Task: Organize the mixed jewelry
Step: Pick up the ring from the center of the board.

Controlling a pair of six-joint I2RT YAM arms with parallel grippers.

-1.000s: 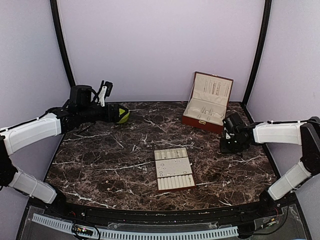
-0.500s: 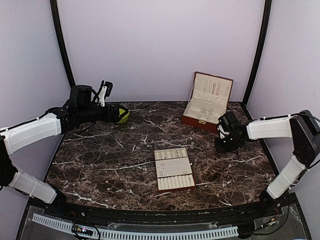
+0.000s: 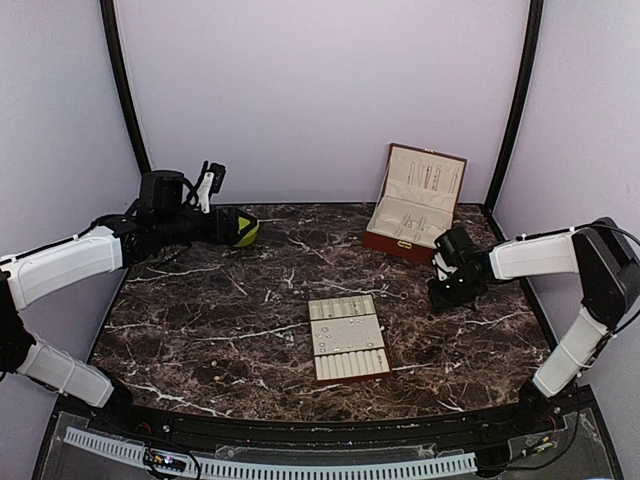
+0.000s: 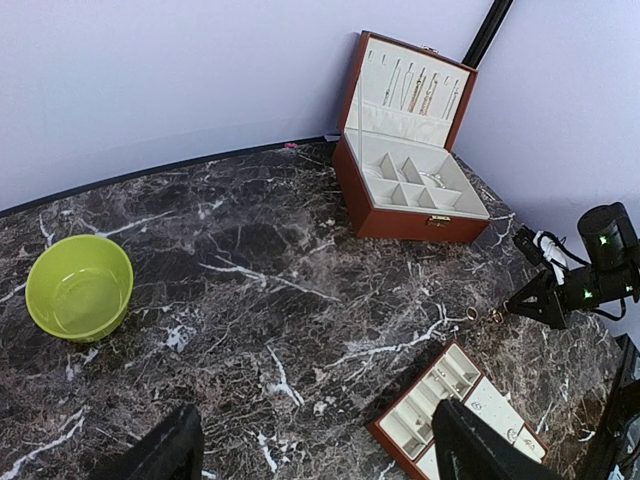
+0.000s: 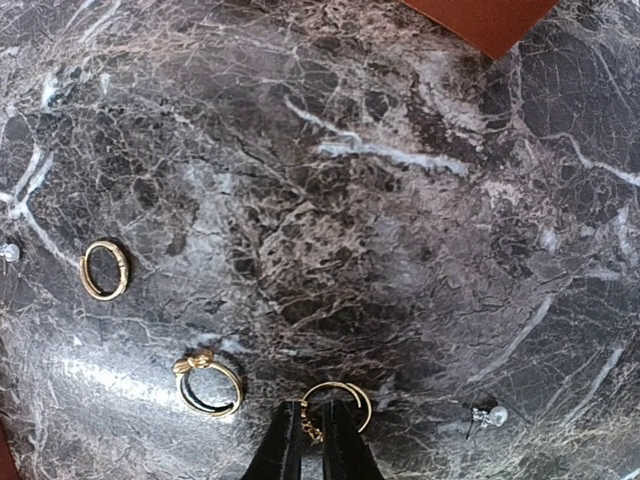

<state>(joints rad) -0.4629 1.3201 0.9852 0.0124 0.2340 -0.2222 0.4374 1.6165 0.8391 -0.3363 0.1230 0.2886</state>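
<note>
The mixed jewelry lies loose on the dark marble. The right wrist view shows an open gold ring with a short chain [image 5: 340, 403], a knotted gold ring [image 5: 208, 383], a plain gold band [image 5: 104, 269] and a pearl stud [image 5: 487, 416]. My right gripper [image 5: 316, 442] is down at the table, closing on the chain end of the open ring. From above it sits right of the tray [image 3: 440, 292]. My left gripper [image 4: 320, 455] hangs open and empty high over the table's left side, near the bowl [image 3: 211, 182].
A beige slotted tray [image 3: 350, 380] with small pieces in it lies at mid-table. An open red jewelry box [image 3: 415, 205] stands at the back right, its corner [image 5: 480, 20] near my right gripper. A lime-green bowl [image 4: 80, 288] sits at the back left.
My right gripper has shifted left toward the loose rings and its jaws have narrowed onto the open ring. The left arm has not moved.
</note>
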